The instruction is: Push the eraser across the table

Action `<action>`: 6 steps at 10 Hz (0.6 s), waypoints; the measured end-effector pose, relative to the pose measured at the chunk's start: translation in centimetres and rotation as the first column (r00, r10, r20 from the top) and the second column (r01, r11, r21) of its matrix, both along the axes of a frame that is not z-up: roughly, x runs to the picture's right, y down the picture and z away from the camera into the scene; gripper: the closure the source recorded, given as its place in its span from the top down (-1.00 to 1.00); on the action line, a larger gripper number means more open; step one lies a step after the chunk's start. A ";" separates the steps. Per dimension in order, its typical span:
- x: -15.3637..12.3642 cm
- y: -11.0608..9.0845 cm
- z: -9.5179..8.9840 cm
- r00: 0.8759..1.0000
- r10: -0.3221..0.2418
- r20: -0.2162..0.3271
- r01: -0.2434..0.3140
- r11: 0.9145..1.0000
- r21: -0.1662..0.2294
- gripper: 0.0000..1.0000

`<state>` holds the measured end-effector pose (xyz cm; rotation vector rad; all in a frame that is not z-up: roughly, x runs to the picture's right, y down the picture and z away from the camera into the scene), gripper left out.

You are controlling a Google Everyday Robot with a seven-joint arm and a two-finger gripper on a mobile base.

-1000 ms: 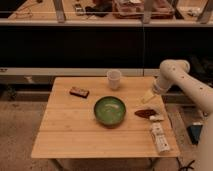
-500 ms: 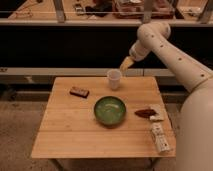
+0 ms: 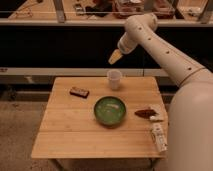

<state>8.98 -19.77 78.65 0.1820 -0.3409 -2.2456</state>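
- Table (image 3: 70, 135): light bamboo-wood rectangular tabletop with visible plank seams, standing on a speckled floor (image 3: 17, 130). A dark wall panel lies beyond its far edge.
- Eraser (image 3: 79, 92): small flat rectangular block with a lighter pinkish-brown top and dark brown-black sides. It lies flat on the far left part of the table, its long side running roughly left to right. It sits left of the cup and to the far left of the bowl, apart from both, and nothing touches it.
- Cup (image 3: 114, 79): small white cup, upright, near the middle of the far edge.
- Bowl (image 3: 110, 110): round green bowl, at about the middle of the table, just nearer than the cup.
- Lump (image 3: 144, 113): reddish-brown lump, right of the bowl, with a small white piece (image 3: 156, 118) against its right side.
- Box (image 3: 159, 137): long white box, lying flat at the near right corner.
- Gripper (image 3: 115, 56): tan two-finger end piece, in the air above the cup and clear of the tabletop, pointing down and to the left. Its fingers are apart and hold nothing. It is well apart from the eraser, higher and to the right.
- Arm (image 3: 165, 50): white jointed arm, reaching in from the right side over the far right of the table.
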 end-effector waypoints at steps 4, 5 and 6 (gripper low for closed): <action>-1.4 -0.2 -0.6 0.999 -0.025 0.041 0.025 1.000 0.019 0.60; -4.5 -0.9 -2.0 0.992 -0.067 0.111 0.059 0.996 0.071 0.60; -8.6 -1.6 -3.7 0.976 -0.115 0.187 0.090 0.987 0.136 0.60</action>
